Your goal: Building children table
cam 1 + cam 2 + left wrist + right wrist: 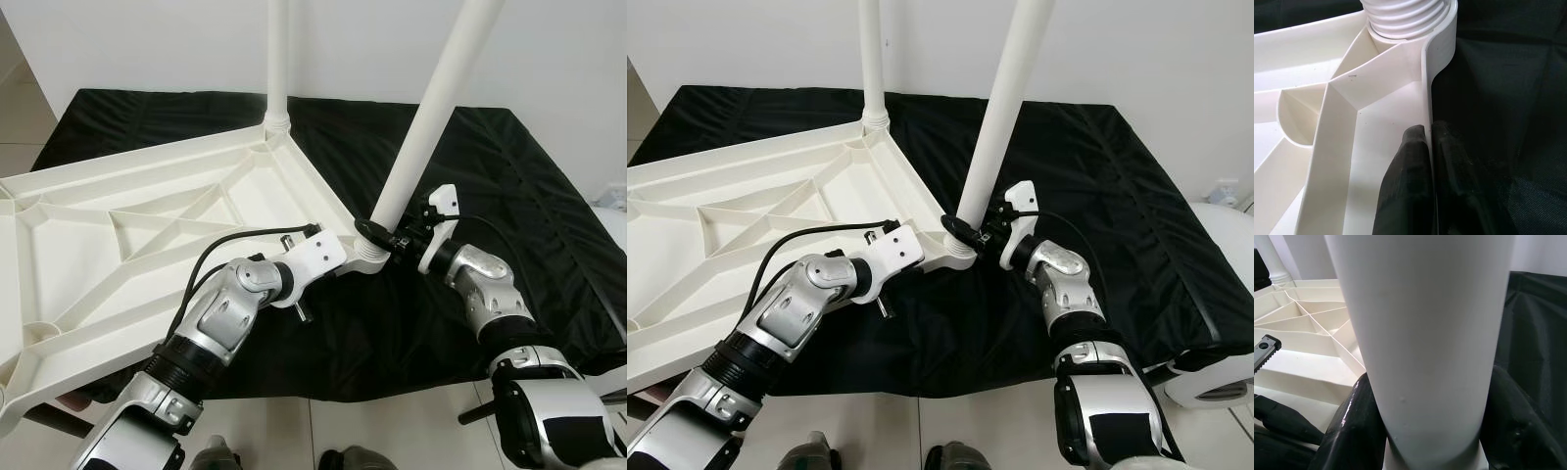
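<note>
White table top (pixel 147 225) lies upside down on black cloth (pixel 509 196), ribs facing up. Left gripper (pixel 1427 161) is clamped on its side rim just beside the near corner socket. Right gripper (pixel 1425 431) grips the tilted near leg (pixel 431 108) at its base (thread seating apparently incomplete). Far leg (pixel 278 59) stands upright in its corner.

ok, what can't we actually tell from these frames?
- Leg tops: both legs run past the upper edge of the eye views.
- Thread seating: the right gripper wraps the leg base, hiding the joint with the tabletop.
- Tabletop's far-left corners: cut off by the left eye view's edge.
- Left gripper: pinches the tabletop rim; in the eye views its own wrist hides the fingers.
- What's under the black cloth: covered.
</note>
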